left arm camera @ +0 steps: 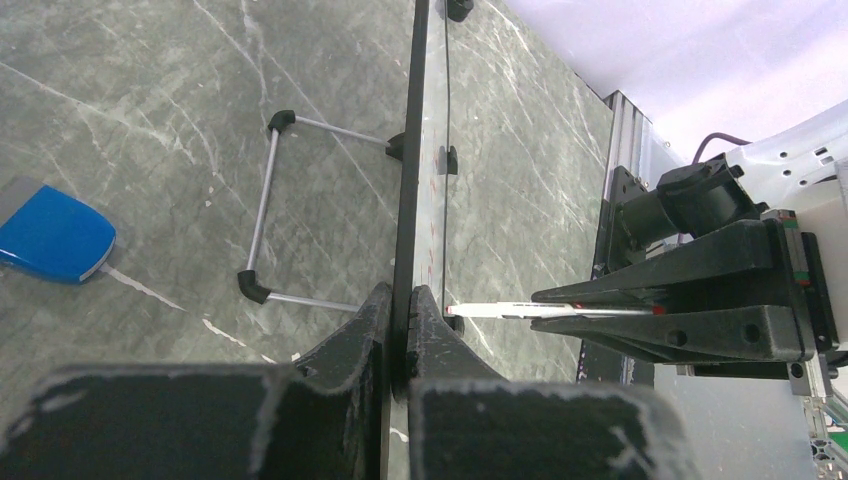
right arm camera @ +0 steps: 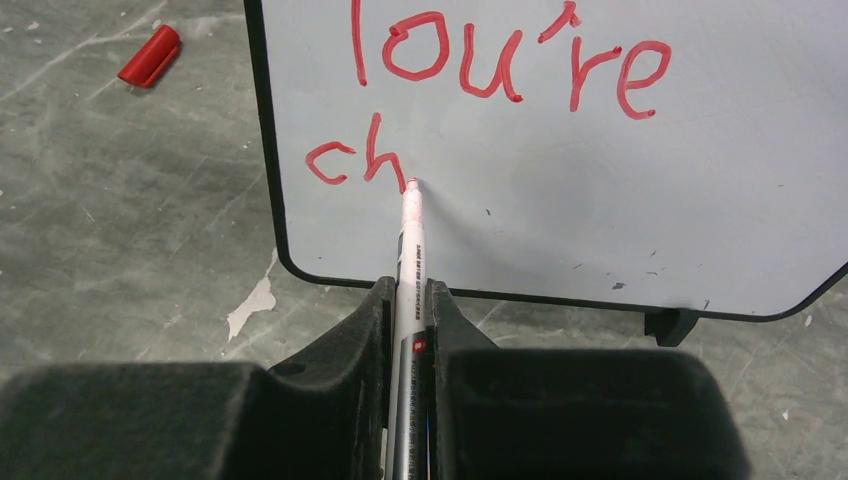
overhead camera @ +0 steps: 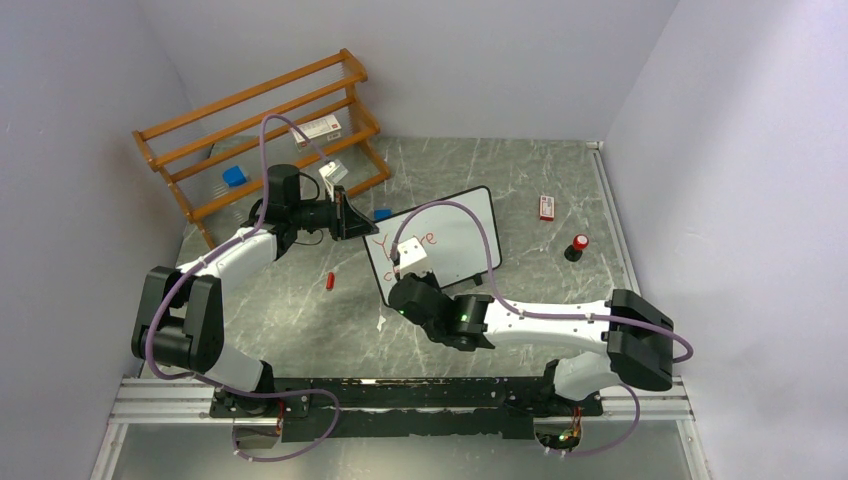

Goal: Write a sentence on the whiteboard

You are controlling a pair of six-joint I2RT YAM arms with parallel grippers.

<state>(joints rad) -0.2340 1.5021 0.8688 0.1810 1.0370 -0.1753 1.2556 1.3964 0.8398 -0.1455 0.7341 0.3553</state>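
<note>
The whiteboard (overhead camera: 450, 235) stands tilted on the table, black-framed. My left gripper (overhead camera: 348, 216) is shut on its left frame edge, seen edge-on in the left wrist view (left arm camera: 408, 296). My right gripper (right arm camera: 408, 300) is shut on a white marker (right arm camera: 410, 245), whose red tip touches the board. The sentence (right arm camera: 500, 70) reads "You're" in red, with "ch" beginning a second line at the marker tip. In the left wrist view the marker (left arm camera: 520, 310) meets the whiteboard (left arm camera: 432, 150) from the right. In the top view the right gripper (overhead camera: 402, 268) sits at the board's lower left.
A red marker cap (overhead camera: 329, 281) lies left of the board, also in the right wrist view (right arm camera: 150, 55). A wooden rack (overhead camera: 260, 120) stands at the back left. A blue eraser (left arm camera: 55, 240) lies behind the board. A small red-white box (overhead camera: 546, 207) and a red-black item (overhead camera: 577, 247) lie to the right.
</note>
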